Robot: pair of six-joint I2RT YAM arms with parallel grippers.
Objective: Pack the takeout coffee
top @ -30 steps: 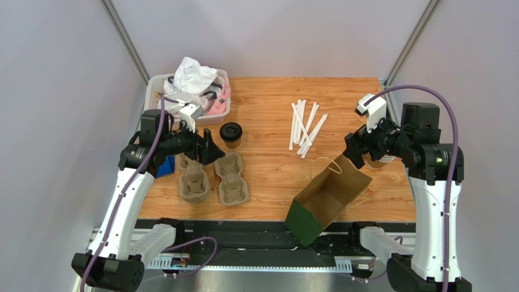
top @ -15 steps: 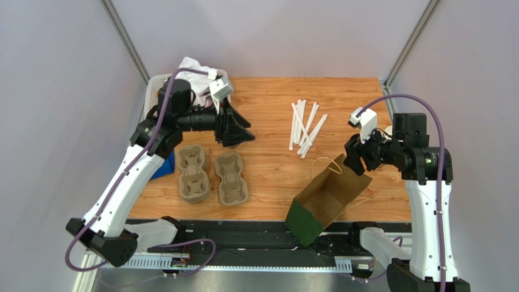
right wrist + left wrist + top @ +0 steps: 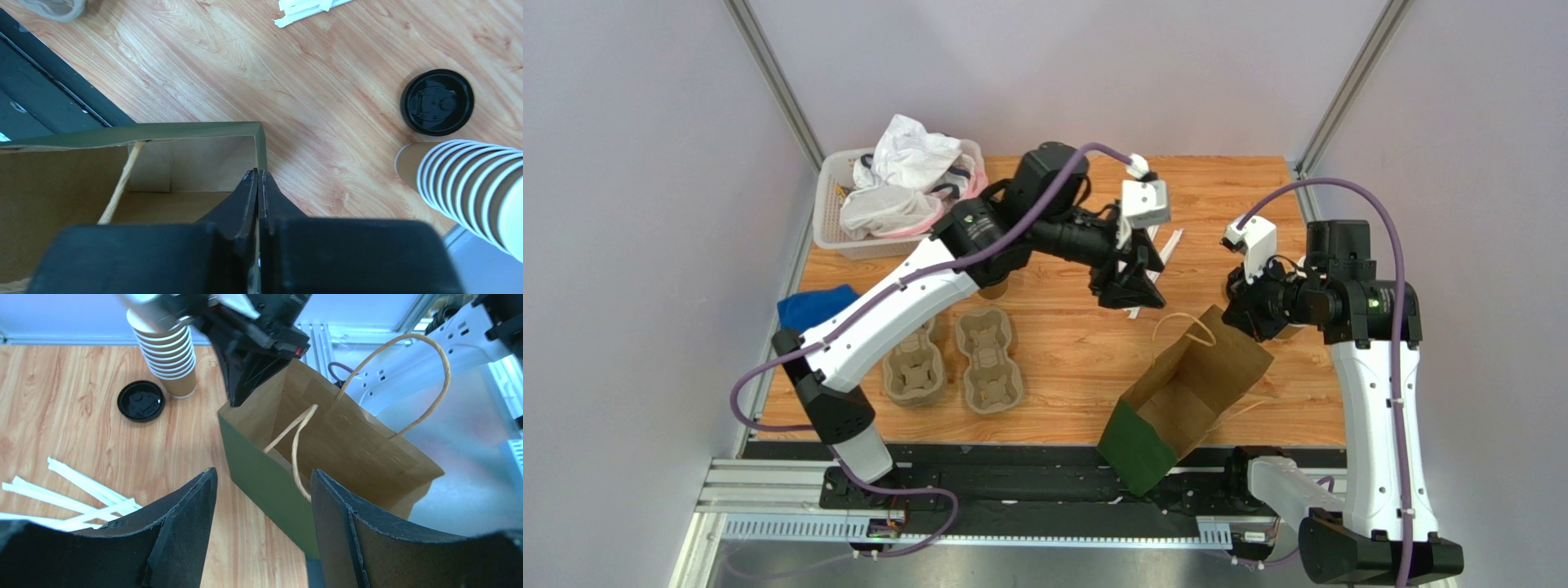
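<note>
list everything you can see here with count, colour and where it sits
paper bag: one, brown and green, near right, open
takeout coffee: one, brown, mostly hidden under left arm
cup carriers: two, grey-brown, near left
straws: several, white, far middle
cup stack: one, brown with white rims, by right arm
loose lid: one, black, beside cup stack
basket: one, white, far left corner
cloth: one, blue, left edge
table: one, wooden
left tool: one, black, open, empty, beside bag
right tool: one, black, shut on bag rim
</note>
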